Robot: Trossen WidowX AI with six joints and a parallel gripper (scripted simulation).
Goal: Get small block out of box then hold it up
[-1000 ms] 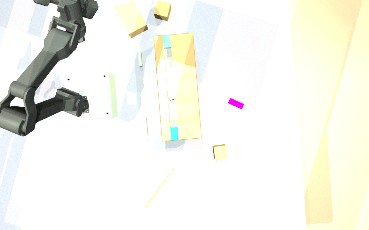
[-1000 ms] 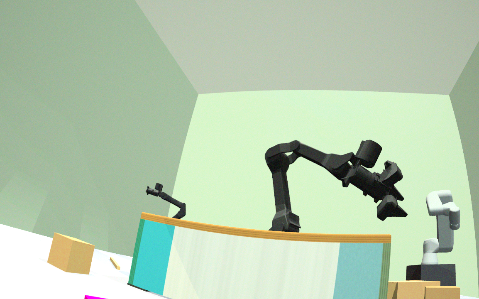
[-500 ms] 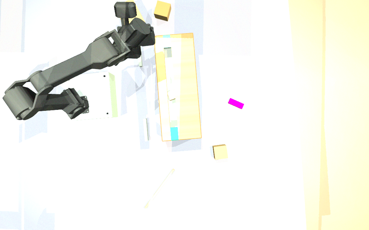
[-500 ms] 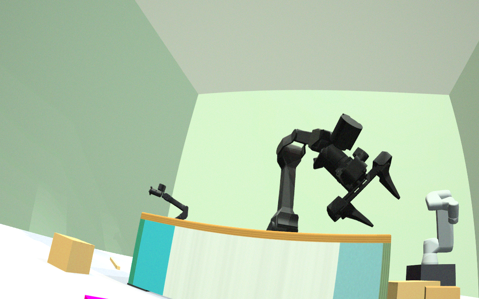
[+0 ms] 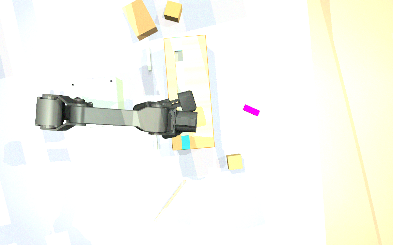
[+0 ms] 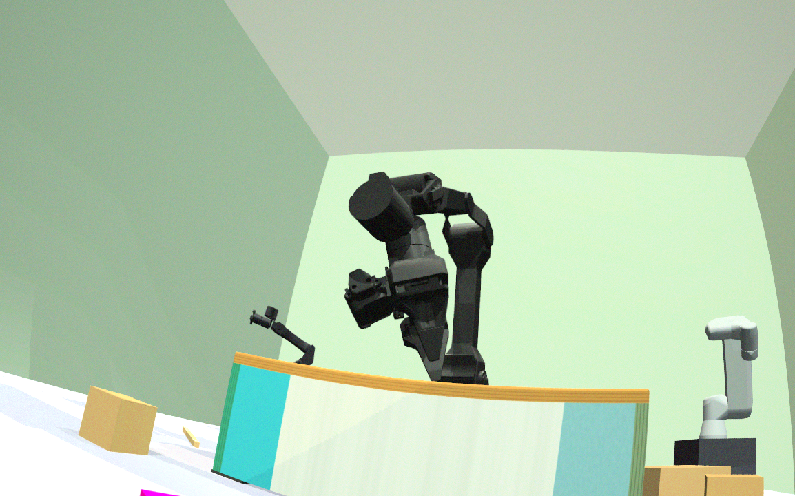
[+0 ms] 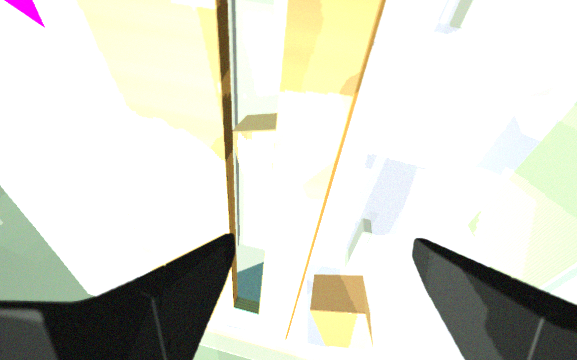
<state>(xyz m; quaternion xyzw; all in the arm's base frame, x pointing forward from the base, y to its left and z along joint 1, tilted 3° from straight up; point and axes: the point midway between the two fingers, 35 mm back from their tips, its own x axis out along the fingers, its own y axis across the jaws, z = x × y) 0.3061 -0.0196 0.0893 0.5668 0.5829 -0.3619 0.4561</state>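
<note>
Fingers spread wide, holding nothing, poised above box (image 5: 209,91). Block (image 7: 256,122) on shelf ahead, beyond left fingertip.

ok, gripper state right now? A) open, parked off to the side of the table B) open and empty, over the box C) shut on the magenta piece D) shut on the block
B: in the wrist view the gripper has its fingers spread wide with nothing between them, looking down on the box; the top view puts it above the box too.

My arm (image 5: 109,114) stretched across table, wrist over box (image 5: 210,91) near cyan end (image 5: 185,142); magenta piece (image 5: 251,110) apart.
</note>
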